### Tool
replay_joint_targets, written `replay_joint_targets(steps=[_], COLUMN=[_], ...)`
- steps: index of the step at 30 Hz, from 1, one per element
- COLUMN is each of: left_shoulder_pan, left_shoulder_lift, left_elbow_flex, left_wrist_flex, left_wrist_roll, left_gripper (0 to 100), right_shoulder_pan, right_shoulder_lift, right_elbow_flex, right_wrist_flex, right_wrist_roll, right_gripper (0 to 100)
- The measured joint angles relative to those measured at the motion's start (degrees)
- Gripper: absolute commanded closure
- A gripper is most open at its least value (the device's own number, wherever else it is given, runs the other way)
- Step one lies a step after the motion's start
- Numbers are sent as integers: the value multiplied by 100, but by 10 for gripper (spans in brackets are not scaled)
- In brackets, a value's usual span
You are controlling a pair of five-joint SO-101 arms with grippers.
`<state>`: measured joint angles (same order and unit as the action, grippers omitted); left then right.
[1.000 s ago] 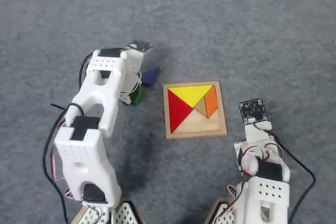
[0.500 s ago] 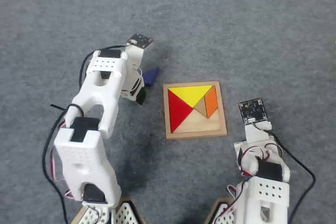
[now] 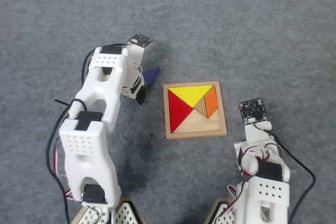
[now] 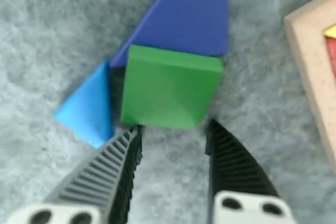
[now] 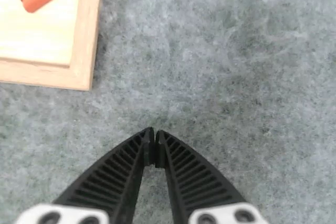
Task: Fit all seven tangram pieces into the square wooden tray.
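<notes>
The square wooden tray holds a yellow triangle, a red triangle, an orange piece and a tan piece. Left of it on the carpet lie a green square, a dark blue triangle and a light blue triangle, all close together. My left gripper is open, its fingertips at the near edge of the green square. My right gripper is shut and empty over the carpet, just off a tray corner.
Grey carpet covers the whole table. The right arm stands at the front right, below the tray. The left arm stretches from the front left toward the loose pieces. The tray's corner lies close beside the left gripper.
The left arm has shifted a little forward and toward the tray, so its gripper now covers the green square in the high view. The right arm has not moved.
</notes>
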<state>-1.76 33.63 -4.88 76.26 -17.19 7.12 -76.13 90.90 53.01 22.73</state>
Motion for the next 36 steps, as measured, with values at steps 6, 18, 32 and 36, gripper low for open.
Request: replay_joint_targets(steps=[6, 18, 32, 36], left_shoulder_pan=[18, 9, 308, 255], left_shoulder_lift=[35, -607, 264, 431], left_elbow_flex=[-264, -404, -651, -905], left_wrist_flex=[273, 273, -62, -62], left_wrist_roll=[229, 264, 273, 281], left_gripper=[833, 753, 754, 754], right_shoulder_pan=[0, 0, -9, -18], right_shoulder_lift=[0, 0, 0, 0], right_elbow_flex=[0, 0, 0, 0], right_wrist_flex=[0, 0, 0, 0], right_wrist_roll=[0, 0, 0, 0], right_gripper=[991, 991, 991, 991])
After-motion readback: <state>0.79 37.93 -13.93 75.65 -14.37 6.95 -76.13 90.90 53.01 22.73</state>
